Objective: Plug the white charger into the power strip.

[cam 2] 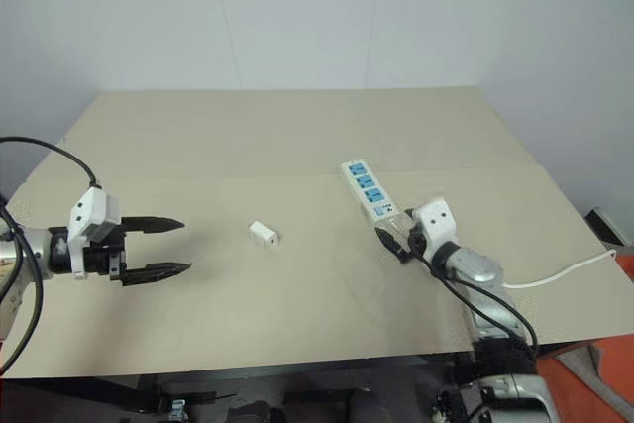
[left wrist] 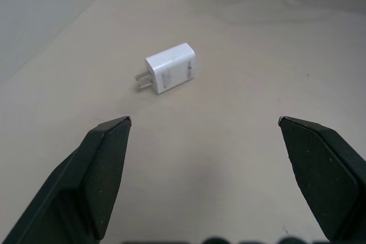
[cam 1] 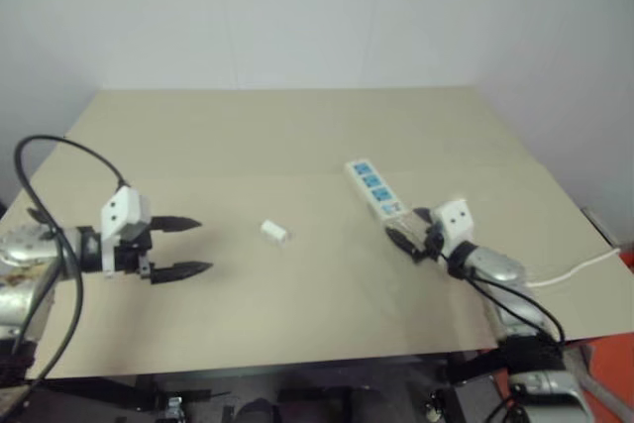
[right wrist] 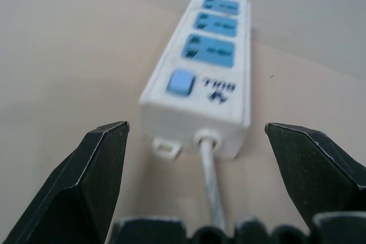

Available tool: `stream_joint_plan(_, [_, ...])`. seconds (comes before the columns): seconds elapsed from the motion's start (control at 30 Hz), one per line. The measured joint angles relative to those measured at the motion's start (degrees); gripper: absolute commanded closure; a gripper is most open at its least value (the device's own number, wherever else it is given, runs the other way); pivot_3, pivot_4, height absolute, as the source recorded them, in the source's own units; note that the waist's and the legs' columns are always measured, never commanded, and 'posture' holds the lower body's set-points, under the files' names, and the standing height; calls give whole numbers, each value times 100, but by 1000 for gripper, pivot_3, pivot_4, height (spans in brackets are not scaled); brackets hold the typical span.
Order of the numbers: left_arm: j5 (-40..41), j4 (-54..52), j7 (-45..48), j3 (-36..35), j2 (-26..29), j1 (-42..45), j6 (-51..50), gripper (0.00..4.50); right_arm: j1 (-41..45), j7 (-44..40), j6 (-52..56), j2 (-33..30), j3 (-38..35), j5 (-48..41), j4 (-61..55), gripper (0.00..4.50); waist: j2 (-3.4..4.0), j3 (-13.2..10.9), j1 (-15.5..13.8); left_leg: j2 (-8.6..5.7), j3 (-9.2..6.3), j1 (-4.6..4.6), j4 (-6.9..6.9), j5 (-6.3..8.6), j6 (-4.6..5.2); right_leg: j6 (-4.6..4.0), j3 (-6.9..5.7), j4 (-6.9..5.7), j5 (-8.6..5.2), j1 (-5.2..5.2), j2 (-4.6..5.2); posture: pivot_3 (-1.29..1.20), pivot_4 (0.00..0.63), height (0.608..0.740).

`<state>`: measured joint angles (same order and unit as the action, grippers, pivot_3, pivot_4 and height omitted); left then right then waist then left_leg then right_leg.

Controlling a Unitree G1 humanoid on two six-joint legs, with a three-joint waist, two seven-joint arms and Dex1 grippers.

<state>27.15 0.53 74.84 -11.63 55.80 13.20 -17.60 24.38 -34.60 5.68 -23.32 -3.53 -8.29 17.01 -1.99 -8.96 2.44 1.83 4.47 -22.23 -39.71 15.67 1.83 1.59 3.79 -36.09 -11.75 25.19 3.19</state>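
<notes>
On the left, the left gripper (cam 1: 190, 246) is hovering over the tan table (cam 1: 297, 136), its arm reaching in from the table's left edge and its two black fingers pointing toward the middle, spread wide apart with nothing between them. Right of it, a little apart from the fingertips, the white charger (cam 1: 274, 232) is lying on its side on the bare tabletop, unplugged. The left wrist view is showing what the head views cannot: the charger's two metal prongs are sticking out sideways, level with the table.

Further right, the power strip (cam 1: 373, 188) is lying flat, angled away from the robot, with its three blue sockets facing up. The right gripper (cam 1: 403, 237) is sitting low at the strip's near end, its arm coming in from the table's right front corner, fingers parted and gripping nothing. The right wrist view is showing the strip's blue switch (right wrist: 180, 82) and the thin white cord (right wrist: 210, 181) leaving the near end between the open fingers. In the head views the cord is trailing off the table's right edge.
</notes>
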Motion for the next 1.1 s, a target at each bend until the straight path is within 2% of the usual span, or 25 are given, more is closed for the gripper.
stream_joint_plan(0.4, [1, -148, -133, -92, -1, -232, 4, 0, 711, 701, -266, 644, 26, 94, 1167, 36, 0, 0, 22, 3, -2, 2, 1, 0, 0, -1, -1, -3, 1, -1, 2, 0, 150, 740])
stream_joint_plan(0.7, [-1, -146, -164, -92, -11, -232, 21, 0, 745, 969, -459, 753, -161, 24, 1396, 36, 0, 0, 15, 3, -4, 2, 1, 0, 0, -1, -2, -2, 1, -2, 3, 0, 150, 740])
stream_joint_plan(0.8, [-1, -101, -153, -90, -11, -223, 22, 0, 692, 920, -524, 732, -126, 48, 1383, 589, 0, 0, 15, 3, -4, 3, 1, 0, 0, -1, -2, -2, 1, -3, 3, 0, 150, 740])
stream_joint_plan(0.83, [-2, -69, -146, -88, -11, -206, 24, 0, 680, 892, -524, 732, -124, 34, 1379, 949, 0, 0, 14, 3, -4, 3, 1, 0, 0, -1, -2, -3, 1, -4, 3, 0, 150, 740])
stream_joint_plan(0.87, [-4, -43, -143, -86, -11, -189, 28, 0, 675, 874, -525, 730, -126, 29, 1378, 1124, 0, 0, 14, 3, -5, 4, 0, 0, 0, -1, -3, -3, 1, -5, 4, 0, 150, 740])
stream_joint_plan(1.0, [-13, 72, -83, -38, -24, 51, 123, 0, 670, 871, -525, 726, -128, 31, 1378, 1119, 0, 1, 12, 2, -5, 5, 0, 0, 0, -1, -4, -2, 2, -7, 4, 0, 150, 740])
stream_joint_plan(1.1, [-41, 187, 26, 191, -89, 548, 155, 0, 670, 852, -522, 715, -127, 29, 1381, 1119, -1, 1, 5, -3, -5, 5, -1, 0, 0, 1, -4, -2, 2, -9, 3, 0, 150, 740])
